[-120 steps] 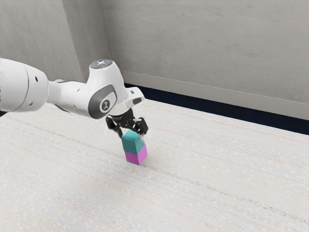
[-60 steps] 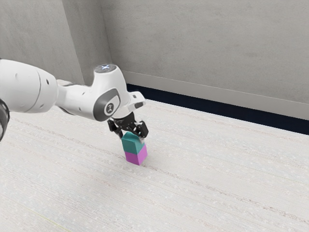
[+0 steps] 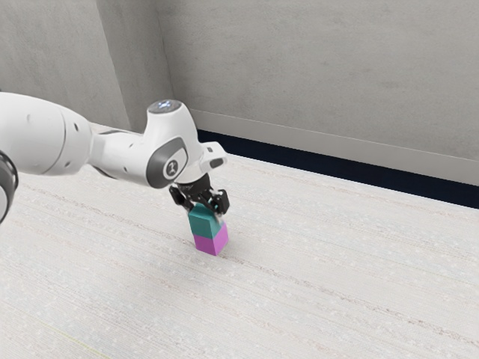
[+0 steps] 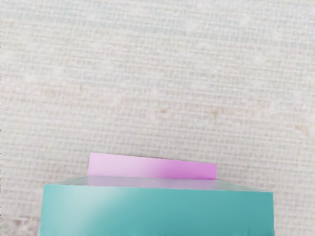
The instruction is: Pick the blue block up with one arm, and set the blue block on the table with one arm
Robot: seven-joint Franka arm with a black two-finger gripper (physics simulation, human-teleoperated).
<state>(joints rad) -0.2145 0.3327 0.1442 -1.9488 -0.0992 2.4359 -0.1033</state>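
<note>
Smooth and teal, the blue block (image 3: 203, 224) sits on the pink block (image 3: 210, 246), also flat-faced; both stand on the pale, rough-grained tabletop (image 3: 329, 254), well apart from its edge by the dark strip (image 3: 314, 163). Black gripper (image 3: 206, 212) is at the blue block's top; whether it is clenched, I cannot tell.

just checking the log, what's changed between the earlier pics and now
The gripper has come down slightly over the teal block, shifting a little toward the exterior view's right. Whether it has taken hold, I can't tell. The teal block still sits on the purple block, neither visibly moved.
</note>
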